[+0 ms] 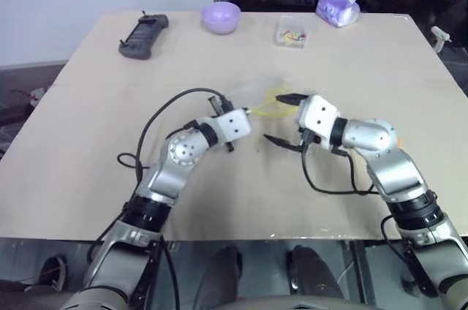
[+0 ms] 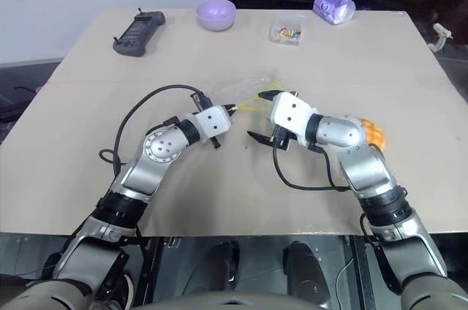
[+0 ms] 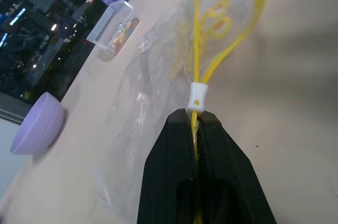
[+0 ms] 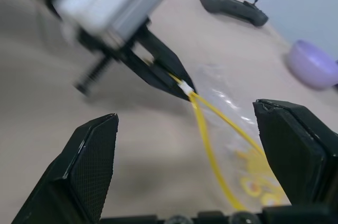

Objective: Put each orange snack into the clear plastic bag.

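Clear plastic bag [image 3: 158, 65] yellow-edged; bowl [image 1: 221, 16] lilac; snack [image 2: 374, 134] orange.

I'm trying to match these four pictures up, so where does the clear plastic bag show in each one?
Left eye view: clear plastic bag at table centre, between the two pincers.
Right eye view: same spot, ahead of the left pincer.
Left wrist view: bag spreads away from the shut fingers, which pinch its yellow strip.
Right wrist view: bag lies between the open fingers.
Shared landmark: the lilac bowl.
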